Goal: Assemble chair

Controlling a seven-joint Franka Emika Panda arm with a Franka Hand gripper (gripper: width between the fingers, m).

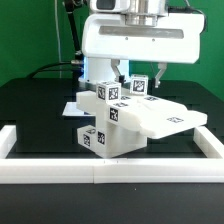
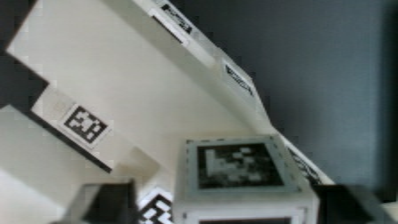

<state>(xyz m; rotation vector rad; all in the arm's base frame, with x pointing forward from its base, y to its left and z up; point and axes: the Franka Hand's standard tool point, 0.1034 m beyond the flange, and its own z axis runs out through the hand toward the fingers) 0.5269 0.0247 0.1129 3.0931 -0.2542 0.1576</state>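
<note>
The white chair parts sit stacked together in the middle of the black table. A wide flat seat panel (image 1: 160, 120) leans across a tagged base block (image 1: 100, 138). A small white tagged block (image 1: 137, 87) stands on top, with another tagged piece (image 1: 105, 93) beside it. My gripper (image 1: 139, 78) hangs straight over the small block. In the wrist view the gripper (image 2: 228, 205) straddles that block (image 2: 237, 165). One finger (image 2: 111, 205) stands apart from it and the other finger (image 2: 356, 205) is close beside it. The jaws look open. A long white panel (image 2: 143, 70) runs behind.
A low white wall (image 1: 20, 150) borders the black table along the front and sides. The arm's white body (image 1: 135, 40) fills the space above the parts. A green backdrop stands behind.
</note>
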